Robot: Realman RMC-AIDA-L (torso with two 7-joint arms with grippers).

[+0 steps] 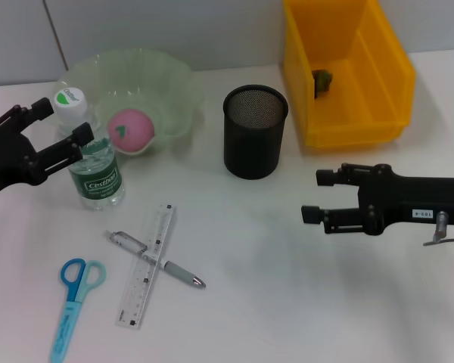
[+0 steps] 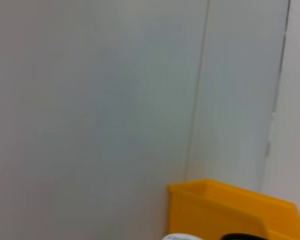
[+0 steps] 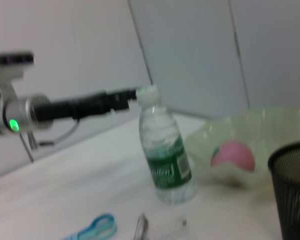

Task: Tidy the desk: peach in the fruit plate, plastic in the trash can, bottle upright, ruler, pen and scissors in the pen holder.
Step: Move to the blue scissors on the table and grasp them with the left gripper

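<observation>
White desk (image 1: pixel 287 302) and pale wall panels framed the scene. At about ten o'clock the green fruit plate (image 1: pixel 174 83) already held the pink peach (image 1: pixel 129 130). The yellow trash can (image 1: pixel 348 83) at one o'clock had a small dark-green scrap (image 1: pixel 322 80) inside, presumably the plastic. Just beside the plate, at nine o'clock, the water bottle (image 1: pixel 96 166) stood upright with its white cap on.

The left gripper (image 1: pixel 60 128) sat at the bottle's neck, fingers spread wide, one on each side of the cap, gripping nothing as far as I could judge; whether a finger touched the bottle could not be told. The right gripper (image 1: pixel 318 197) hovered at three o'clock over bare desk, jaws apart and empty.

Three jobs looked done: peach, plastic, bottle. The stationery remained. The black mesh pen holder (image 1: pixel 255 130) at twelve o'clock appeared empty. The clear ruler (image 1: pixel 146 265) lay crossed with the grey pen (image 1: pixel 157 259) at seven o'clock, and the blue scissors (image 1: pixel 72 306) lay flat near them, at eight o'clock.
</observation>
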